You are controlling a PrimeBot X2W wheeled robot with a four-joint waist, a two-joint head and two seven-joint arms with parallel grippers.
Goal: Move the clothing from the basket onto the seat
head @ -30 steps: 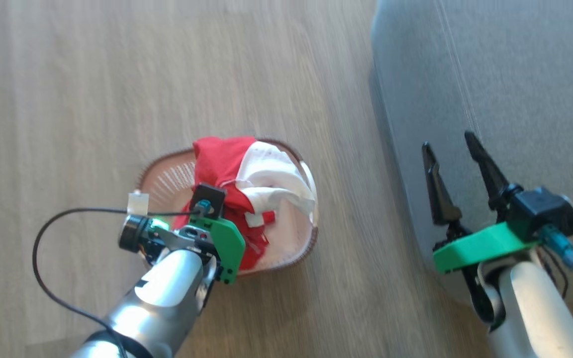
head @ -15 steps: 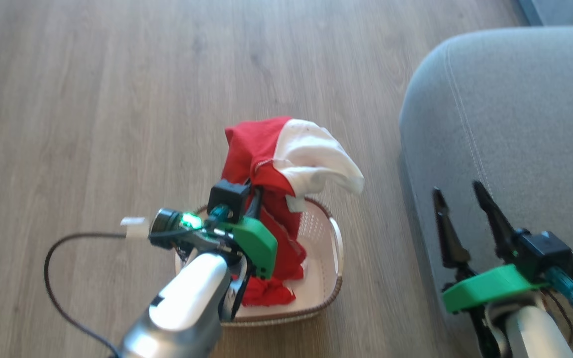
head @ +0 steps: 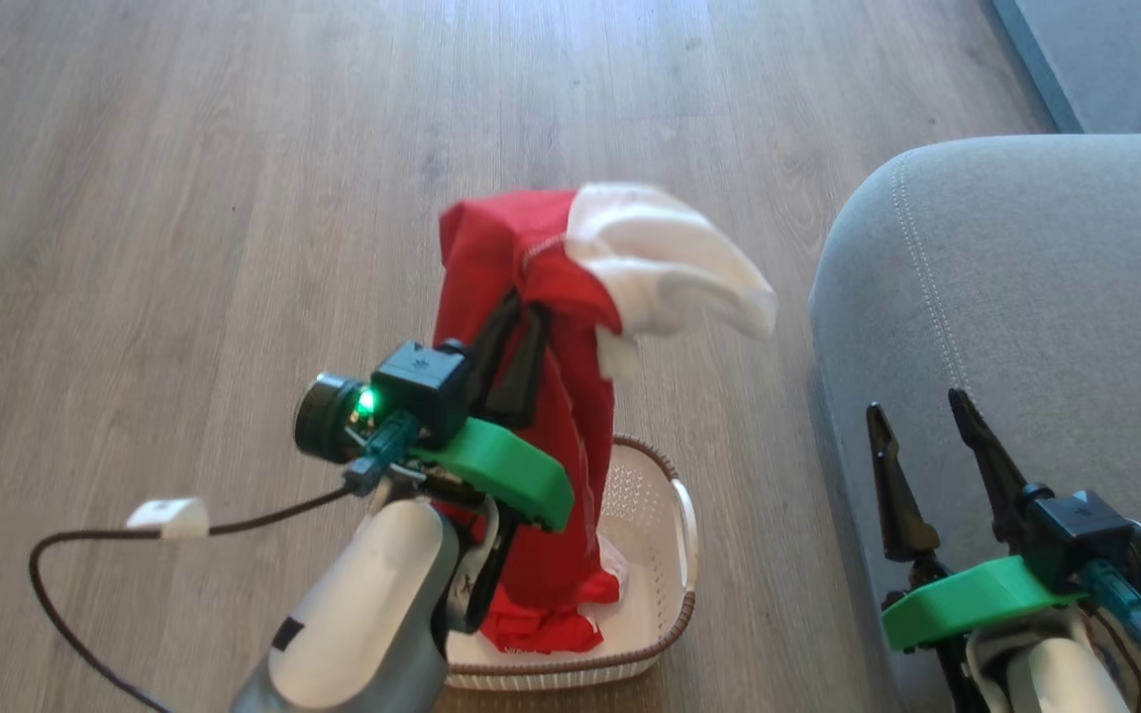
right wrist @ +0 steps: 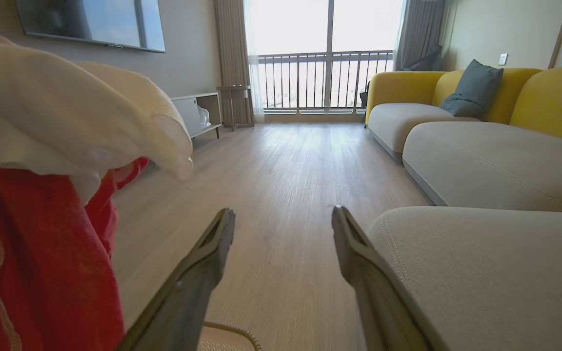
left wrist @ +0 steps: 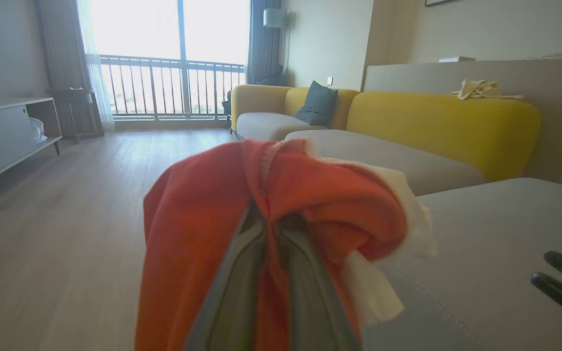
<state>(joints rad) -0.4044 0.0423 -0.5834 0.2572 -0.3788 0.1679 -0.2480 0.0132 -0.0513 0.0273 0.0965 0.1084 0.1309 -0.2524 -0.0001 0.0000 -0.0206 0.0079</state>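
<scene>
My left gripper [head: 521,305] is shut on the clothing [head: 531,248], a red piece with a white piece draped over its top. The bundle hangs raised above the floor, and its lower end still reaches into the cream basket [head: 672,525] with the brown rim. In the left wrist view the red clothing [left wrist: 198,219] wraps around my left gripper [left wrist: 271,219]. The grey seat [head: 1026,297] lies to the right of the basket. My right gripper [head: 914,406] stands open at the seat's edge with nothing in it. The right wrist view shows the right gripper [right wrist: 283,212], the clothing [right wrist: 42,243] and the seat [right wrist: 481,263].
Wooden floor [head: 184,198] spreads to the left and ahead. A black cable with a white tag [head: 166,515] trails from my left wrist. Further off are a yellow-backed sofa [left wrist: 437,122], a low white cabinet [left wrist: 8,131] and a balcony window [right wrist: 325,53].
My left gripper has lifted the red and white clothing well up out of the basket. The head camera has tilted, shifting the whole picture. The right gripper stays open beside the seat.
</scene>
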